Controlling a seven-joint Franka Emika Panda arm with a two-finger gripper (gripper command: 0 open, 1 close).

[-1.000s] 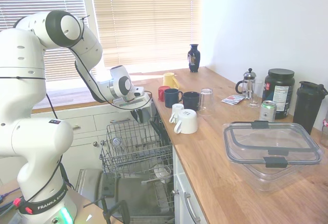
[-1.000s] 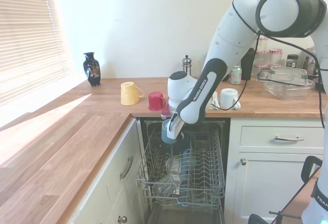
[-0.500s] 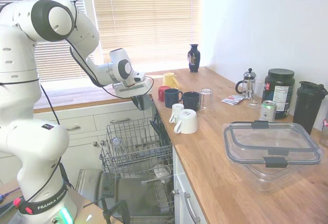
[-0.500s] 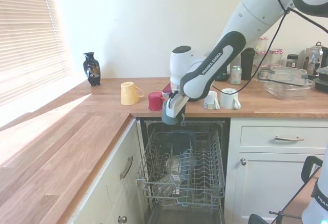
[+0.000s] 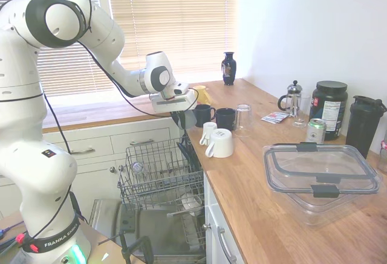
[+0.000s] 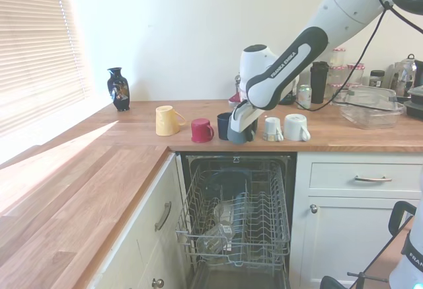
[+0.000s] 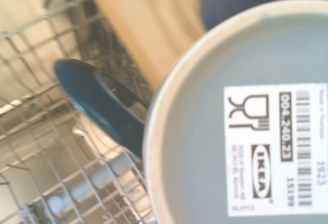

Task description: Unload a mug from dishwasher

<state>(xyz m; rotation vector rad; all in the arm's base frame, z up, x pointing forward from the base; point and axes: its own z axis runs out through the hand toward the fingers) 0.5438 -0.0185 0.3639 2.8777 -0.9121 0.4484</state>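
A: Gripper [image 6: 239, 130] status?
B: Clamped on the mug [image 6: 236, 134], held over the front edge of the wooden counter [image 6: 132, 133], above the open dishwasher [image 6: 234, 219].
A: Touching the counter?
B: Hard to say from either exterior view; looks just clear. Navy mug [image 6: 223, 125] sits right beside it, red mug [image 6: 200, 130] further along.

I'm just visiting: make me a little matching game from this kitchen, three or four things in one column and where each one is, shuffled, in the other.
Things:
1. grey-blue mug
2. yellow mug
3. black vase
4. clear glass

Places:
A. in the dishwasher rack
B. standing next to the red mug on the counter
C. held in the gripper at the counter edge
D. upright by the window

Pairs: 1-C, 2-B, 3-D, 4-A
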